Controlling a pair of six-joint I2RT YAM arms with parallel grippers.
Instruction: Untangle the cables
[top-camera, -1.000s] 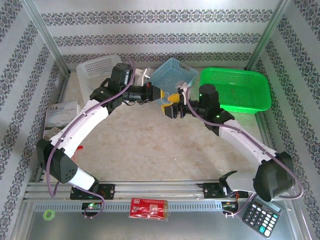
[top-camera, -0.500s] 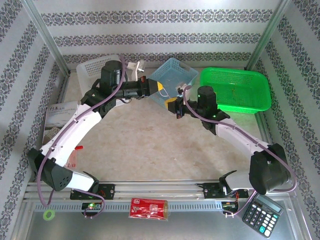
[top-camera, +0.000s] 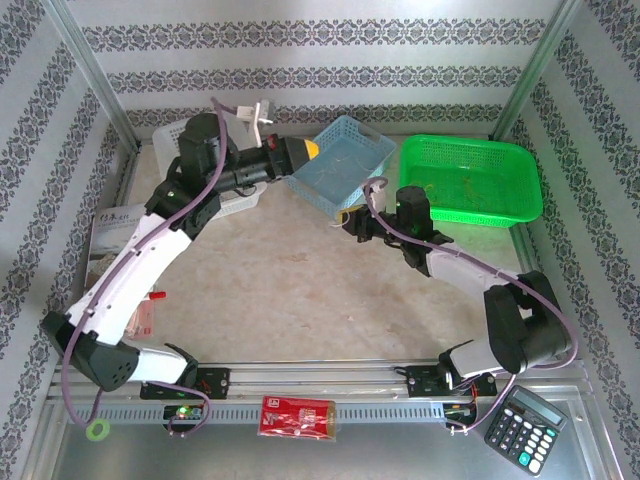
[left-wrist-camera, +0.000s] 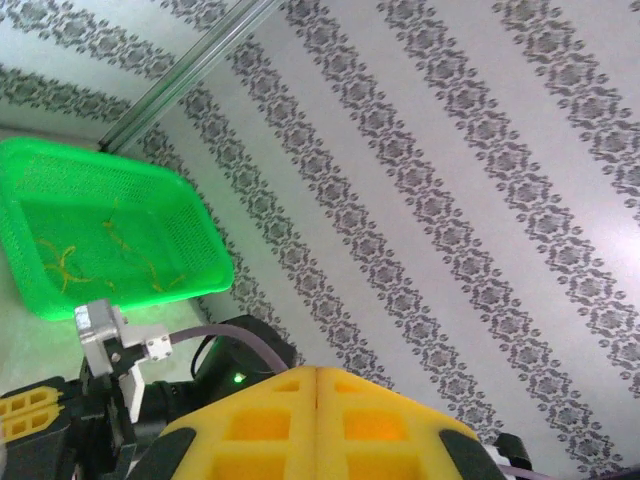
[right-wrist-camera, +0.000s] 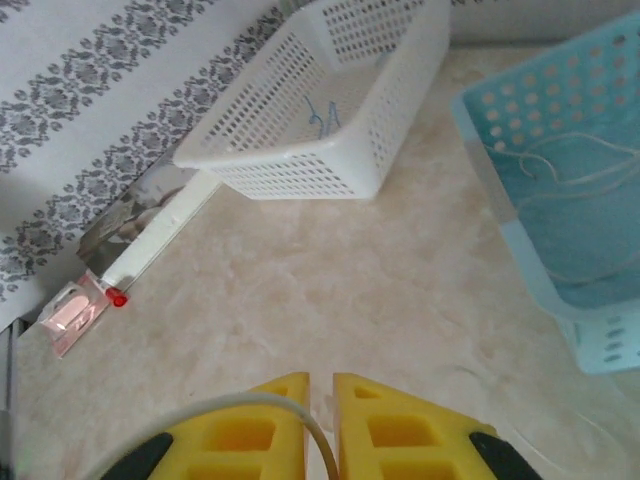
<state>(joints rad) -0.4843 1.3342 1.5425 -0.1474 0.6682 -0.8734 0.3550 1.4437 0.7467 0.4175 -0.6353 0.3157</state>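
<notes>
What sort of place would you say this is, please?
Probably a small robot test cell: wallpapered panels on three sides, a left arm and right arm bolted to an aluminium rail, and a green basket.

Colours and patterns, itemised
Surface (top-camera: 300, 290) beige, marbled; wall (top-camera: 300, 60) white, grey floral stripes; green basket (top-camera: 465, 140); left of it pale blue basket (top-camera: 365, 140), white basket (right-wrist-camera: 300, 150); right pincer (right-wrist-camera: 320, 385) yellow; pale cable (right-wrist-camera: 240, 400).

Right end effector (right-wrist-camera: 320, 385) is closing on a pale cable (right-wrist-camera: 250, 401).
</notes>
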